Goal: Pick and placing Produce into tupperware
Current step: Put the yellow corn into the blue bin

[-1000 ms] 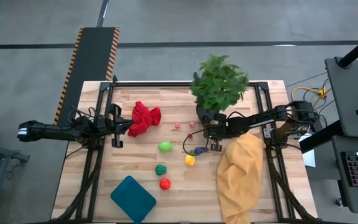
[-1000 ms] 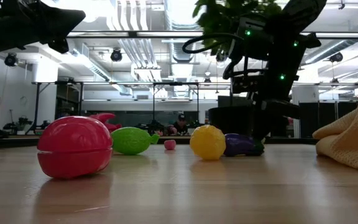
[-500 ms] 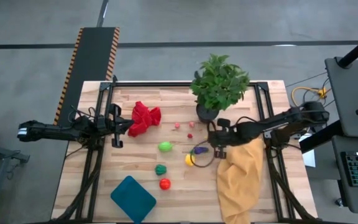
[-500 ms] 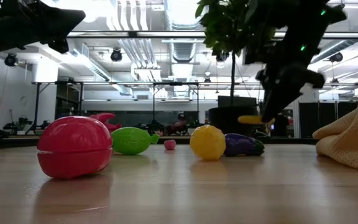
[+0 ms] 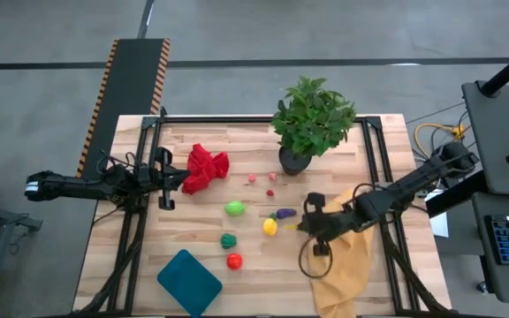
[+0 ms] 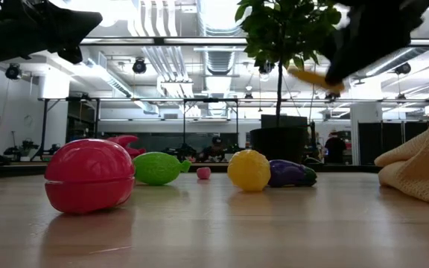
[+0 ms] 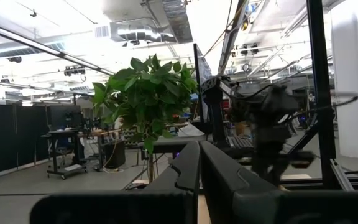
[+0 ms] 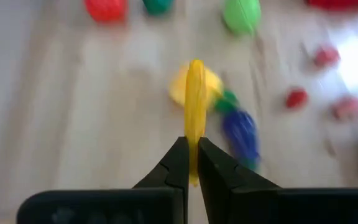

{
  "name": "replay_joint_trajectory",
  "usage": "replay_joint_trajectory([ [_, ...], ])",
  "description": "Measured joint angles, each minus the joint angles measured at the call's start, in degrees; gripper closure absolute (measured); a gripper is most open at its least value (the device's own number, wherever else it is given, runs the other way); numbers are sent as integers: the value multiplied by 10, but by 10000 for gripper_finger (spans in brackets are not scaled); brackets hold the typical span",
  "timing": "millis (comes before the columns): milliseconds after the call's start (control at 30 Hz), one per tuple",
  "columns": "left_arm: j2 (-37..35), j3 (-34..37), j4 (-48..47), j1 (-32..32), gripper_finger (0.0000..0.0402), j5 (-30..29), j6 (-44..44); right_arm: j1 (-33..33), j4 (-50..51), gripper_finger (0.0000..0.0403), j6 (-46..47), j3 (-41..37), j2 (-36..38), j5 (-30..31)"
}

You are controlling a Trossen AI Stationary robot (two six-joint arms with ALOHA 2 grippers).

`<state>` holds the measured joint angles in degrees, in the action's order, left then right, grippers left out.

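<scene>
One wide wooden surface carries the teal tub, empty at its front left corner, well apart from the produce. My right pincer has lifted off the surface beside the purple piece and yellow ball, clamped on a thin yellow piece, ready to carry over. My left pincer waits shut by the red cloth.

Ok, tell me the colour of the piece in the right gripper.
Yellow; the thin piece shows best in the right wrist view.

Glossy plastic produce on matt wood table
</scene>
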<state>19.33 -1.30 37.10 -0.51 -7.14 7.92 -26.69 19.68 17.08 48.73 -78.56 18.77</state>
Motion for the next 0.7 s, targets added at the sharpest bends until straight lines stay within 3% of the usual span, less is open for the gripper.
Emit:
replay_joint_trajectory([
  [200,0,0,1,0,402,0,0,-37,-124,386,-25,0,-25,49],
  [433,-1,0,2,0,402,0,0,-38,-303,386,-71,8,-94,53],
  [700,0,0,1,0,402,18,-1,-38,-324,386,-131,125,-213,53],
])
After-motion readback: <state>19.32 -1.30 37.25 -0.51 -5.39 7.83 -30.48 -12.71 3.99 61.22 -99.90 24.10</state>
